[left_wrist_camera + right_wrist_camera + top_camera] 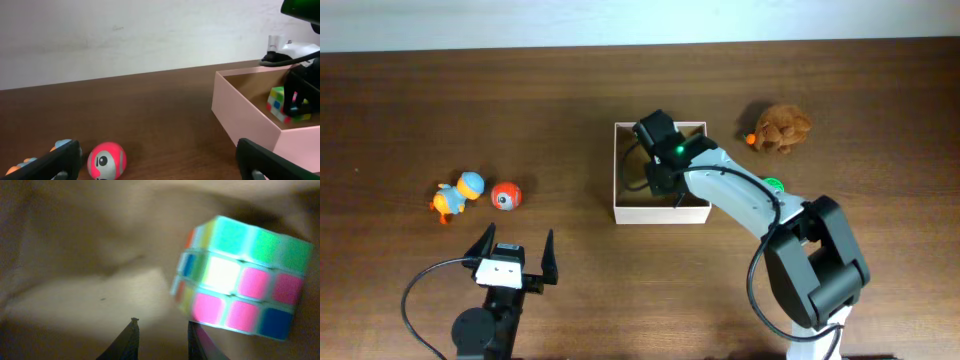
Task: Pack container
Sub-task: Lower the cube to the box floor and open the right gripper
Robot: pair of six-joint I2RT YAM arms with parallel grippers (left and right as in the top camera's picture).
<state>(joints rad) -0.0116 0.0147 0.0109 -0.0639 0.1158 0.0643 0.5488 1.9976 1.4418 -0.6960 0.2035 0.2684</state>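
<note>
The container (619, 180), a shallow white box with a tan floor, sits at the table's middle; the left wrist view shows its wall (245, 122). My right gripper (162, 322) reaches down inside it, jaws a little apart with nothing between them. A multicoloured puzzle cube (245, 285) rests on the container floor just past the right fingertip, and also shows as the cube (280, 102) from the left side. My left gripper (518, 240) stands wide open and empty near the front left, raised over the table (160, 160).
A red ball (506, 195) and a blue-and-orange duck toy (457, 195) lie at the left, the ball (106, 160) just ahead of the left fingers. A brown plush (780, 128) lies right of the container. A small green object (773, 185) peeks from under the right arm.
</note>
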